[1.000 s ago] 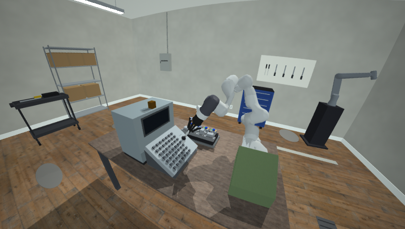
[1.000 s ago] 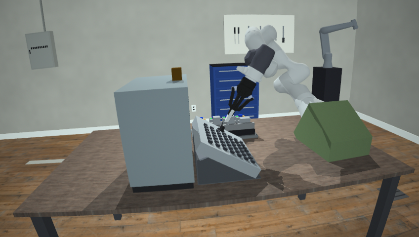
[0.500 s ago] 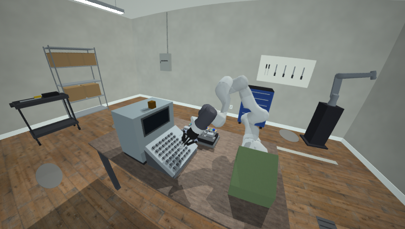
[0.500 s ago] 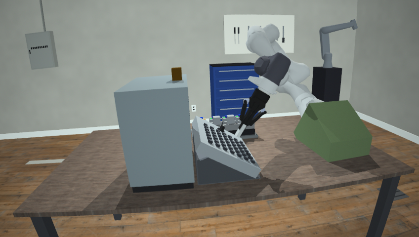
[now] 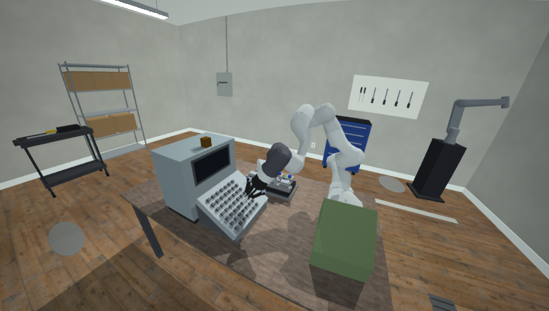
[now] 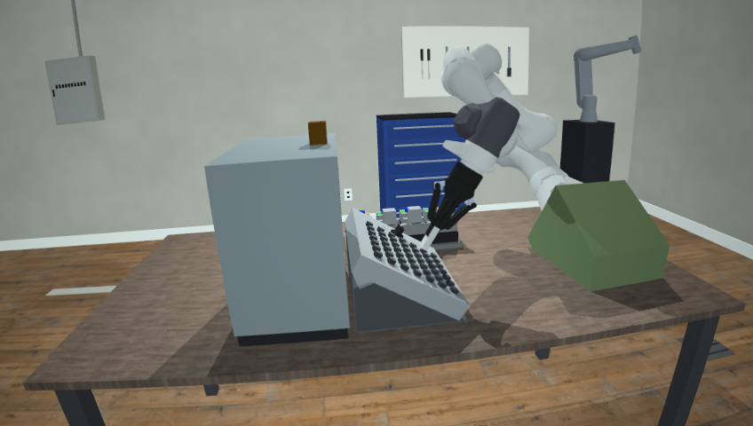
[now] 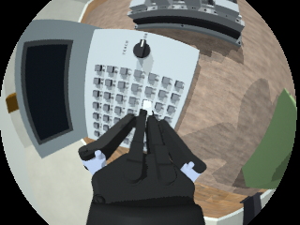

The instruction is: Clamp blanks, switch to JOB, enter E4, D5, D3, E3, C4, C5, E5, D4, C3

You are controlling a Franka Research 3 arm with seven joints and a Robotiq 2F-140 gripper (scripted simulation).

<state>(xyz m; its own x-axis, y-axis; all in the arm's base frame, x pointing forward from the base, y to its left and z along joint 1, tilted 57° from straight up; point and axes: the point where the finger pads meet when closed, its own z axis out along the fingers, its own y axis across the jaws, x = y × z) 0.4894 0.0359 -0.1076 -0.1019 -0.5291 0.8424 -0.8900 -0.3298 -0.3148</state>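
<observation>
Key entry in JOB looks to be the step in hand, judging by the selector (image 6: 398, 230) (image 7: 142, 49), its pointer toward the JOB lettering, and the dark brown look of the amber lamp (image 5: 206, 141) (image 6: 317, 132) (image 7: 11, 103) on the cabinet (image 5: 173, 173) (image 6: 280, 237) (image 7: 39, 33). Tool (image 5: 246, 196) (image 6: 424, 245) (image 7: 145, 106) fully closed, pale at the tip; no separate object made out in its grip. Next move, as I judge it: a straight press on the one intended key, a clean lift, then on through the order; a sideways drift could put down a neighbour and spoil the run. Key names too small to read; cannot tell which key is meant, nor how many are in. The sloping key panel (image 5: 238, 177) (image 6: 412, 290) (image 7: 108, 44) sits on the bench (image 5: 285, 238) (image 6: 174, 274) (image 7: 220, 94) directly under the tool, tip at or just above the keys, contact unclear. Selector just beyond, near the panel's upper edge. Vise unit (image 5: 283, 188) (image 6: 448, 237) (image 7: 187, 23) stands apart from the tip, past the selector end; some green shows there, but blanks and clamping cannot be confirmed for all four stations.

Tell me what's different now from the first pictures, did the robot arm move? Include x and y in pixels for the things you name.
Yes! The robot arm (image 5: 279, 155) (image 6: 494, 123) swung its shut jaws away from the black knob (image 6: 399, 230) (image 7: 141, 49) and down the slope to the keys (image 5: 232, 181) (image 6: 417, 273) (image 7: 111, 69). I see nothing grabbed or let go. The cabinet (image 5: 177, 177) (image 6: 280, 248) (image 7: 77, 70) and green block (image 5: 342, 238) (image 6: 629, 258) (image 7: 277, 145) stayed put.
</observation>
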